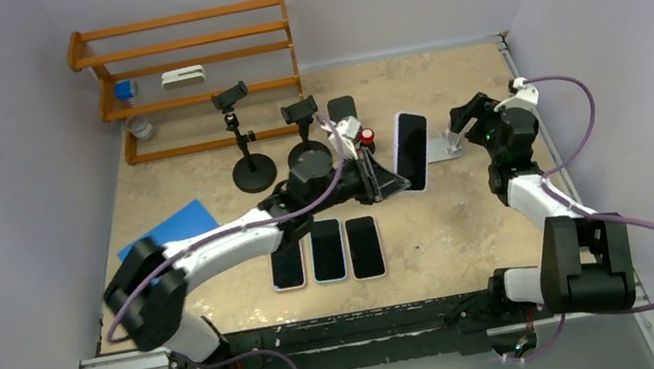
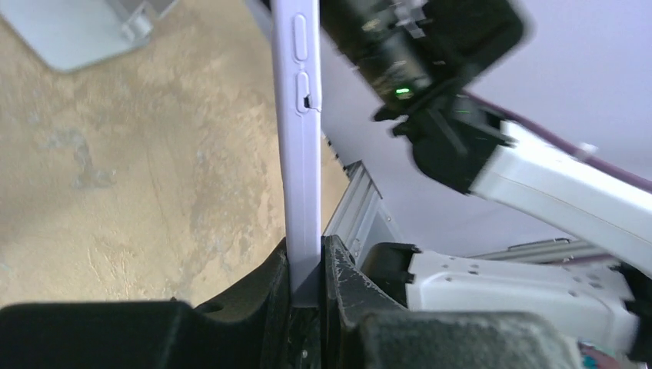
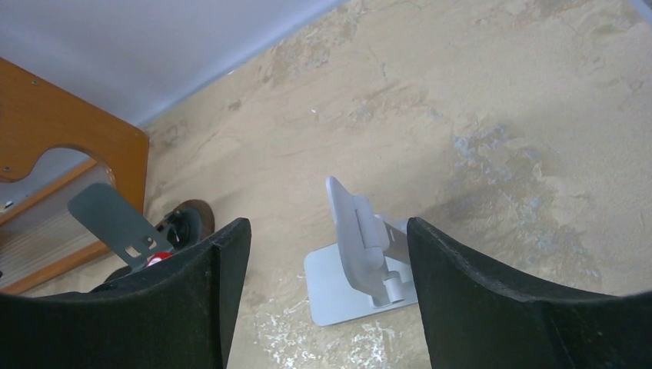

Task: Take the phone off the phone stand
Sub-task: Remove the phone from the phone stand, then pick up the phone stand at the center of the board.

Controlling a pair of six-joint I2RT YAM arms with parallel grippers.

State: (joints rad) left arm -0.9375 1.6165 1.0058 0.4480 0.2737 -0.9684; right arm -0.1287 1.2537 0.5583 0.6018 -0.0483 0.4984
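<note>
Two arms on this job, only one w/ anything in it. The left gripper [image 1: 390,179] is pinched tight on the phone [image 1: 413,149]. Its fingers [image 2: 277,284] press front and back faces near the lower end, so in the left wrist view the thin edge w/ the side buttons runs straight up from btwn them. That grip makes sense: the jaws only have to close across the thickness, not the width.

The phone is up in the air, roughly upright, dark screen toward the near side, just beside the phone stand [image 1: 443,146] and not on it. The right wrist view backs that up, since the stand's cradle is bare.

The right gripper [image 1: 469,119] hangs over the stand, jaws spread wide, nothing held, w/ the stand showing below btwn the pads. Prob it's placed there to steady the light stand, but that's my guess.

I'd say the removal itself is done and what's left is setting the phone down. Three other phones [image 1: 326,252] lie flat in a row by the left forearm, so a spot near them looks likely. One risk: it's gripped at one end only, so most of it sticks out free and it could pivot or slip when tipped flat.
</note>
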